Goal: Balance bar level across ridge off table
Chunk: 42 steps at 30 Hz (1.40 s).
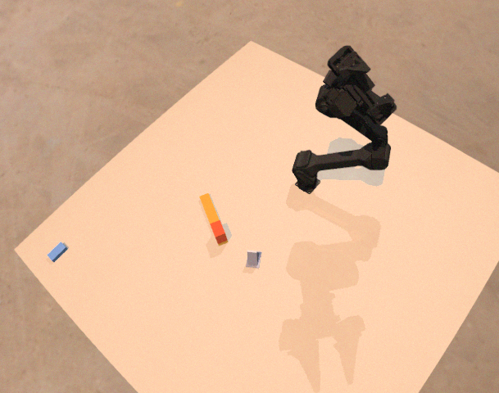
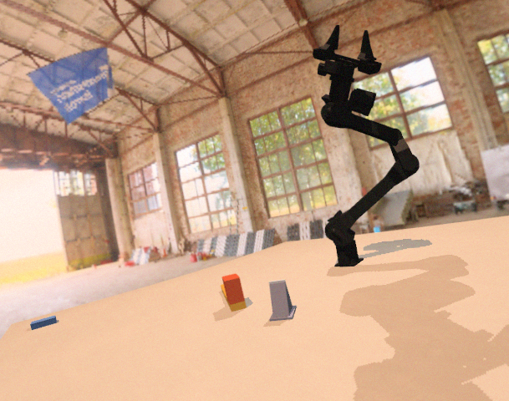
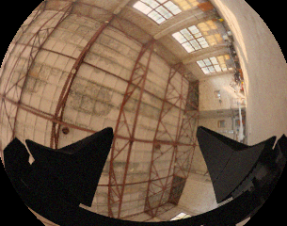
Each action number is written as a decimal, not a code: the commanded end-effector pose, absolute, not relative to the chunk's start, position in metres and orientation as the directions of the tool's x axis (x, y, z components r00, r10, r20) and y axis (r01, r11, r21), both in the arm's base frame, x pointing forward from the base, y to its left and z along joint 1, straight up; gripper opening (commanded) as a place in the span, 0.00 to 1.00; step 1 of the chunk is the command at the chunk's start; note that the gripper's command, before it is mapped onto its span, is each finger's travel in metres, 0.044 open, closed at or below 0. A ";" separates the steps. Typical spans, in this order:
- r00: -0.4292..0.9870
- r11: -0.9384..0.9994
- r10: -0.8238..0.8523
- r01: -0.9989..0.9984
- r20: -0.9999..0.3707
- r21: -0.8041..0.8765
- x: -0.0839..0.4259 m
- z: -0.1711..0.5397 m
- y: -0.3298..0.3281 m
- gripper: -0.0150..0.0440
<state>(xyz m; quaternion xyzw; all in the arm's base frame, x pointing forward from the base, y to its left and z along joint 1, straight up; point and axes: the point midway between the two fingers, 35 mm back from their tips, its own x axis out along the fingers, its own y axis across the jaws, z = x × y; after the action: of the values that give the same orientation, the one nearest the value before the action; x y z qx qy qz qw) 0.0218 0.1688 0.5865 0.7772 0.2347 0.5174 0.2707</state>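
In the exterior view, the gripper (image 2: pixel 351 42) (image 3: pixel 156 132) is held high above the table (image 1: pixel 165 295) (image 2: pixel 159 345), with its tips pointed up. Its fingers are spread wide, and nothing is pinched between them. This wide gap is shown again in the wrist view, where the roof (image 2: pixel 168 26) (image 3: pixel 93 94) and the tall windows (image 2: pixel 293 155) (image 3: pixel 190 39) are seen too. The bar and the ridge are not shown there. From the top, the black arm (image 1: pixel 340 159) (image 2: pixel 375 196) is seen folded over itself, and the finger gap is hard to make out.

The bar (image 1: pixel 210 213) (image 2: pixel 233 290) is found near the ridge (image 1: pixel 252 259) (image 2: pixel 281 300), but well apart from the gripper. Its long orange part and its red end are shown best from the top; in the exterior view, mostly the red end is seen (a bit of yellow is seen under it). The bar is not laid across the ridge. It seems to be rested on the table, though its underside is hidden.

The ridge is stood upright, and its tall, narrow shape is shown only in the exterior view. A small blue block (image 1: pixel 57 251) (image 2: pixel 43 322) is set well apart, near the table's edge.
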 end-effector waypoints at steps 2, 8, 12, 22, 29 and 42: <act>0.354 -0.759 0.633 0.111 0.688 0.641 0.023 0.590 0.164 0.84; 0.362 -0.848 0.518 0.336 0.775 0.410 0.033 0.617 0.121 0.79; 0.365 -0.863 0.445 0.420 0.818 0.282 0.042 0.627 0.092 0.79; 0.422 -0.784 0.280 0.619 0.862 -0.048 0.073 0.639 0.028 0.79; 0.484 -0.624 0.167 0.726 0.859 -0.289 0.099 0.642 -0.012 0.79; 0.574 -0.310 -0.045 0.770 0.818 -0.558 0.153 0.626 -0.087 0.79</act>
<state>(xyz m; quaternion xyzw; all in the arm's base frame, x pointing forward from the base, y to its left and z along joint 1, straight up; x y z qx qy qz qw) 0.1426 -0.0749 0.6286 0.7374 0.2571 0.3972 -0.4821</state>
